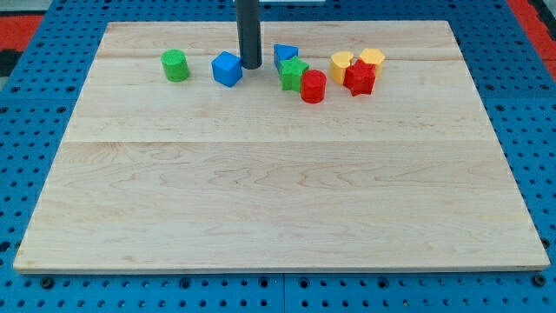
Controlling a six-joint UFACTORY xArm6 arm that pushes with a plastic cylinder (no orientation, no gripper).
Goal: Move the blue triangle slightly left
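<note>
**Tip between blue cube and blue triangle**

While my tip [251,67] rests on the table [278,191] near the view's top, the blue cube [227,69] sits just to its left and the blue triangle [285,56] just to its right, apart from it. My tip shows. Green star [294,74] touches the triangle; red cylinder [313,86], yellow blocks [342,63] and red star [360,78] cluster rightward. Green cylinder [175,65] stands far left.

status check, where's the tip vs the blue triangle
My tip down between blue cube and blue triangle, on the triangle's left. Triangle touching green star. Blue cube sits in the leftward path.
</note>
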